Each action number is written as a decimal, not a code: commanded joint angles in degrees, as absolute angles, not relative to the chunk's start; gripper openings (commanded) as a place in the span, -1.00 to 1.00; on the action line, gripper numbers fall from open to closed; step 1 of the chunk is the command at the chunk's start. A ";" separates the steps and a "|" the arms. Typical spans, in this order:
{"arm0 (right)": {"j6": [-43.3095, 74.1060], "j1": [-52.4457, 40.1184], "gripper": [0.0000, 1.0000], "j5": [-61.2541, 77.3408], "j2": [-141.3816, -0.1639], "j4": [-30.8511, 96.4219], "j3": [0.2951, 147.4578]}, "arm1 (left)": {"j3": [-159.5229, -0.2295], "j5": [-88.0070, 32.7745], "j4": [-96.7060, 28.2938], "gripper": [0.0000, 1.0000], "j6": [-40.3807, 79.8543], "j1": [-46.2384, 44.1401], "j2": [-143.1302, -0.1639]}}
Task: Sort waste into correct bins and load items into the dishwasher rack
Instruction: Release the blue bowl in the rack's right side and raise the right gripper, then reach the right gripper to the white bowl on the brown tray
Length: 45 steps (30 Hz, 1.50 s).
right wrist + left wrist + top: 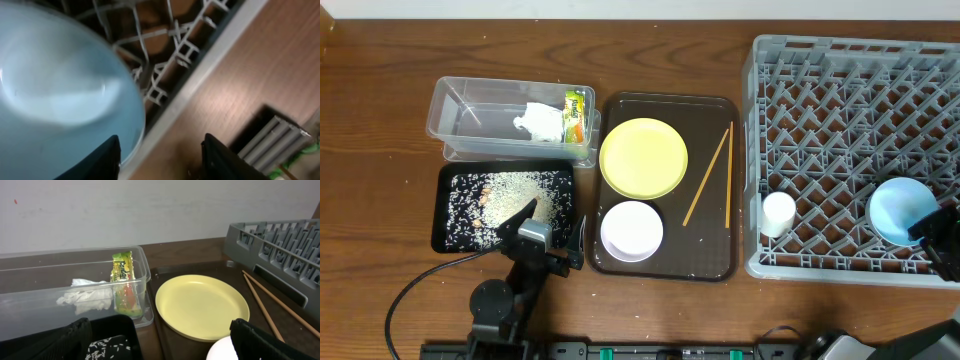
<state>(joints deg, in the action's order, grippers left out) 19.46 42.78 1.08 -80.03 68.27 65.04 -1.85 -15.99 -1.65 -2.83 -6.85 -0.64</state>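
Blue bowl (60, 75) right under right gripper (160, 145) — sitting in rack (210, 60) corner, jaws half open and closing beside rim, nothing held, so looks like pick-up. Left gripper (160, 325) spread wide, empty; yellow plate (200, 305) just ahead — likely next grab.

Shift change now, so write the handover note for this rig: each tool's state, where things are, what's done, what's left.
Left tool: open, empty, well above the table at the near ends of the shallow black rectangular tray and the dark brown serving tray.
Right tool: half open and closing, at the rim of the light blue bowl, which sits in the grey plastic lattice rack.
Done: crumpled white tissue and green-yellow snack wrapper in the clear plastic tub; rice-like grains in the black tray; small white cup in the rack.
Left: round yellow plate, cream-white bowl, two thin wooden chopsticks, all on the brown tray.
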 commanded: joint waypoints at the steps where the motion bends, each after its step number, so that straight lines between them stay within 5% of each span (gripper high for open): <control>1: 19.70 43.44 -0.06 4.16 -80.16 65.63 62.52 | -0.23 -16.47 -2.48 0.82 -2.96 -7.05 -0.23; 10: 21.45 43.42 -0.50 4.51 -80.16 59.20 60.49 | -0.23 -16.47 -2.46 0.82 -2.96 -7.05 -0.23; 13: 21.41 43.44 -0.96 4.56 -80.12 58.98 60.36 | -0.23 -16.47 -2.46 0.82 -2.96 -7.05 -0.23; 25: 22.70 37.89 -0.97 1.96 -68.62 64.12 73.32 | -0.23 -16.47 -2.48 0.82 -2.96 -7.05 -0.23; 39: 11.90 1.63 -0.97 -50.50 -69.63 51.99 77.01 | -0.23 -16.47 -2.46 0.82 -2.96 -7.05 -0.23; 45: 11.68 -3.44 -0.98 -66.06 -81.38 48.42 77.01 | -0.23 -16.47 -2.48 0.82 -2.96 -7.05 -0.23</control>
